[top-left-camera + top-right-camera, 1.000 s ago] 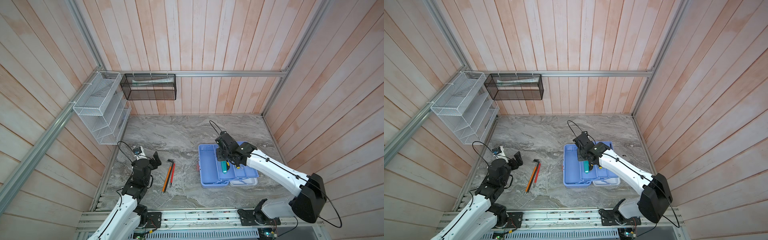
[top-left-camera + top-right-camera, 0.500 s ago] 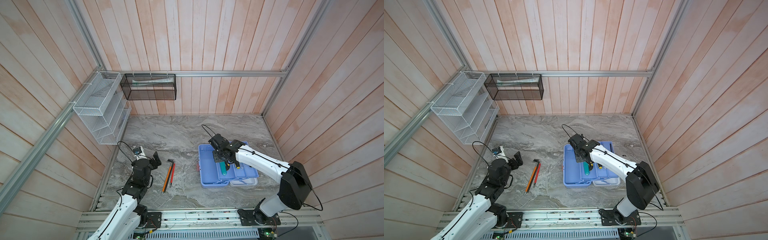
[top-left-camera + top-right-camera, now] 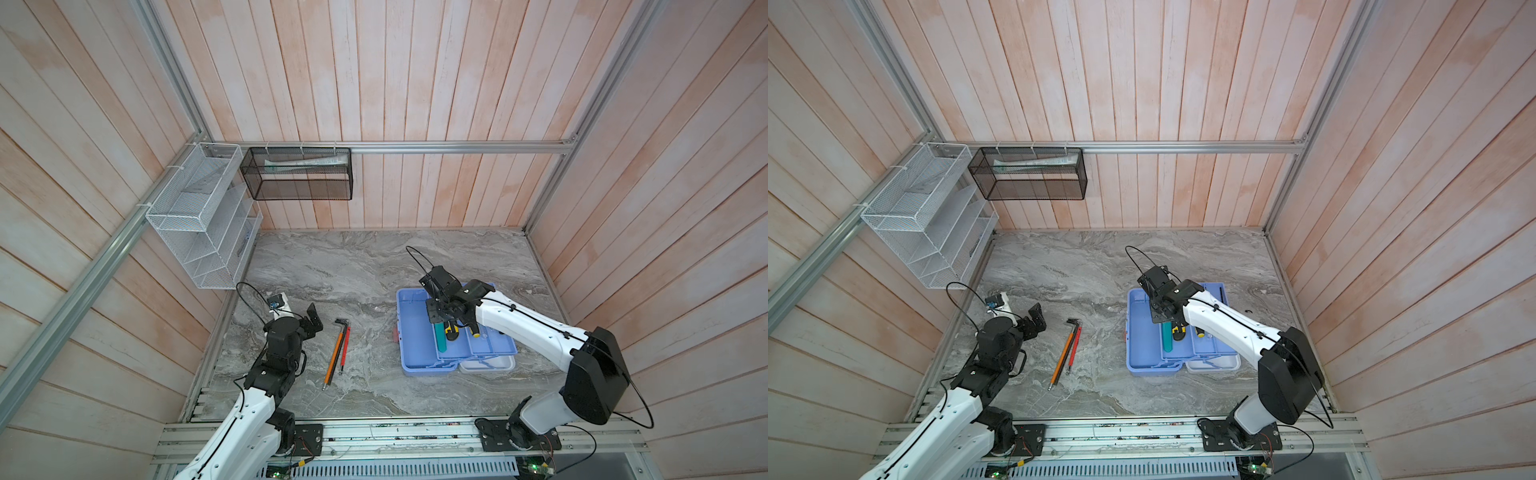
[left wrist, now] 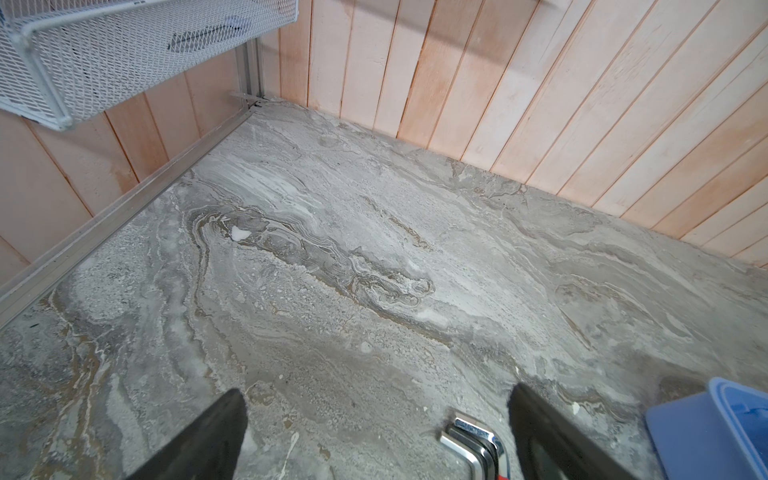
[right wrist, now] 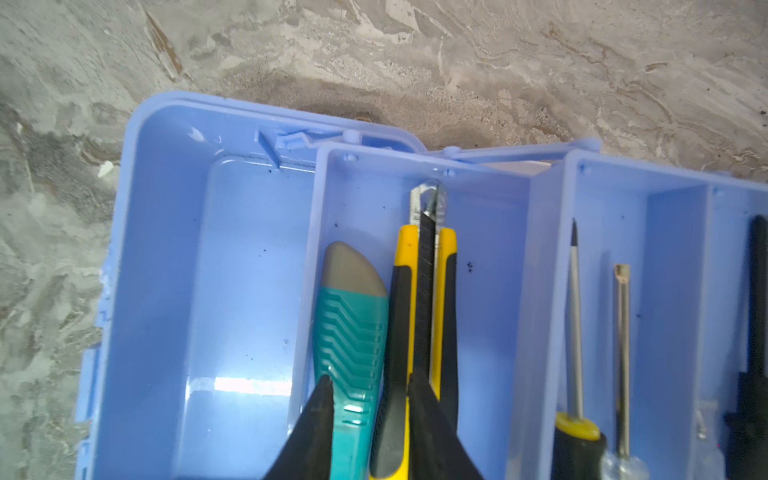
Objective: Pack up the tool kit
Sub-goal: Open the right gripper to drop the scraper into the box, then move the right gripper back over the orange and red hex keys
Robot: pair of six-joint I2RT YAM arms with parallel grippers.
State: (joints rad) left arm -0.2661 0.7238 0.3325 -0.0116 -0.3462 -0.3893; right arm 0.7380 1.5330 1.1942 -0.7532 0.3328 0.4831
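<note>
A: What's new w/ the R arm?

B: Right arm [image 3: 532, 328] has drawn in over the case. Right gripper [image 5: 372, 384] slid a bit toward frame left and lower. Its fingers now straddle the teal tool [image 5: 353, 316]. Clamped or just flanking, can't tell.

A: Meaning?

B: Prob. re-seating it, since that tool's already in. Left gripper [image 4: 378, 395], lower left in both top views, hasn't budged: spread wide, holding nothing.

A: And the kit?

B: Tool kit [image 3: 415, 353] lies open, right of centre on the table [image 3: 374, 270]. Blue base has 1 bay bare. White lid [image 3: 486, 365] shows at its lower right edge. Tray [image 3: 490, 345] holds the teal tool, w/ a yellow knife [image 5: 405, 266] touching it. 2 screwdrivers [image 5: 575, 316] are in the next slot. Orange stick [image 3: 333, 353] + red stick [image 3: 344, 347] lie left of the case, so 2 to go, I'd guess.
</note>
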